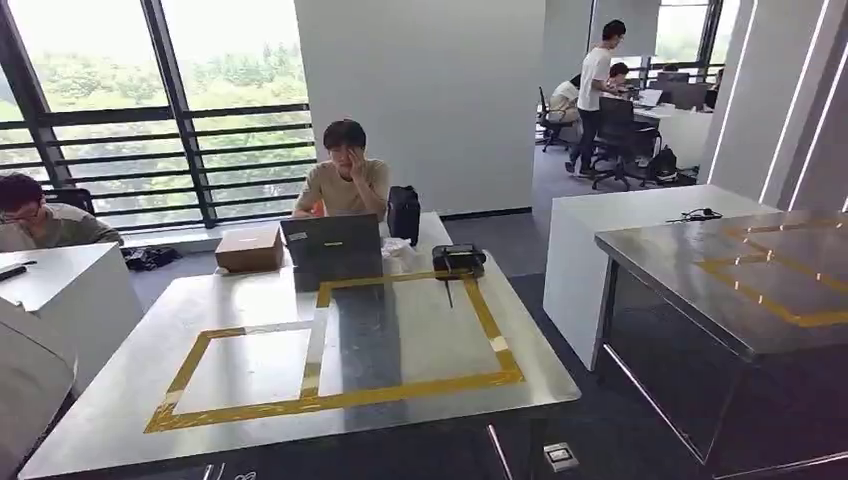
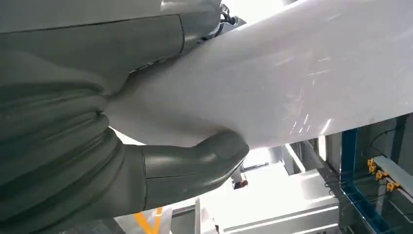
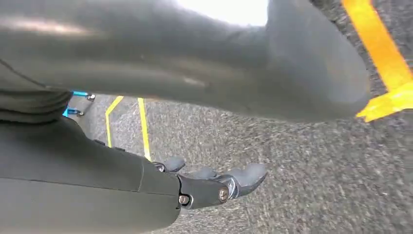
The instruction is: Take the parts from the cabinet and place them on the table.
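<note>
Table (image 1: 250, 300) straight ahead in the head view, steel top marked with two yellow tape frames (image 1: 330, 345). Along its far edge: a laptop (image 1: 333, 245), a cardboard box (image 1: 249, 248) towards the far left corner, a small dark device (image 1: 458, 259) towards the far right. A person (image 1: 345, 180) sits behind the laptop. No part lies inside the frames yet, so nothing looks delivered. The near edge is open along its whole length. A second taped table (image 1: 740, 280) stands to the right, with an aisle of dark floor between. A sliver of the part (image 1: 25, 370), white and curved, shows at the lower left.

Left wrist view: left hand (image 2: 160, 146) clasps the part (image 2: 292, 73), a big smooth white shell, thumb wrapped under its edge, fingers over the top. By my reading the carry is under way; setting down remains.

Right wrist view: right hand (image 3: 214, 183) hangs over grey carpet (image 3: 302, 175) with yellow floor lines, fingers apart and loosely curled, holding nothing. Room all round it.
</note>
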